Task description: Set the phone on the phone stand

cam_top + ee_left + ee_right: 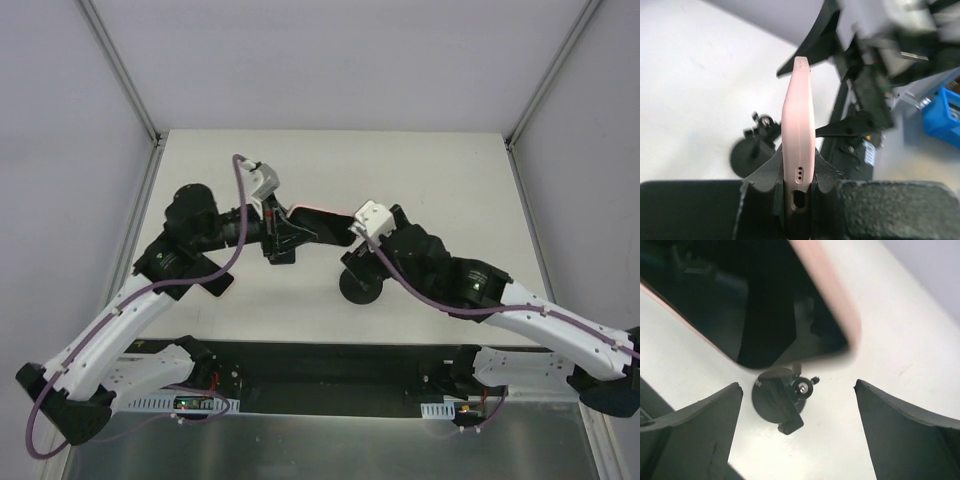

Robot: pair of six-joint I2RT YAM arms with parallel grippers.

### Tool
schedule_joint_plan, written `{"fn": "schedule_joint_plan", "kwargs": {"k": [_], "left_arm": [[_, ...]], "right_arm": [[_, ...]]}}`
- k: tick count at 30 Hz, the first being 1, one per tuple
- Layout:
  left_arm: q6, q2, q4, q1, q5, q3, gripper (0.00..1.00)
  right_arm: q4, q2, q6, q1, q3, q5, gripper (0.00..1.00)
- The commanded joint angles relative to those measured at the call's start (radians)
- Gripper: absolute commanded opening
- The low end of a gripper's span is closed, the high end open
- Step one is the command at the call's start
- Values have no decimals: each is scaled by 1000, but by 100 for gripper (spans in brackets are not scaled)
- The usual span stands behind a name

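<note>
The phone (322, 226), with a pink case and a black screen, is held above the table in my left gripper (279, 238). In the left wrist view the fingers (832, 172) are shut on the phone's pink edge (799, 115). The black phone stand (360, 289) sits on the table just below and to the right of the phone's free end. It also shows in the left wrist view (747, 155). My right gripper (356, 262) hangs open and empty over the stand (778, 401). The phone's corner (765, 310) fills the top of the right wrist view.
The white table (420, 170) has raised walls at the back and both sides. A dark rail (330, 365) with the arm bases runs along the near edge. The two arms nearly meet at the table's middle.
</note>
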Motion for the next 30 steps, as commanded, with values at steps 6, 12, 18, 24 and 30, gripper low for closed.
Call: {"fn": "schedule_joint_plan", "kwargs": {"k": [6,12,18,24,30], "left_arm": [[-91,-122,219,19,-56,31,0],[-338,-186,530,19,-42,-80,0],[-473,-220,659,21,-55,-153,0],[-569,-235,759,19,-62,-204,0],[-600,-245,762,19,-59,-210,0]], "right_arm": [[571,-234,485,-255,-299,-663,96],[886,-239,649,-255,-371,-816,99],[1094,-252,749,-253,-403,-784,81],[1204,-246,809,-255,-422,-713,63],[1255,-223,827,-253,-411,-716,49]]}}
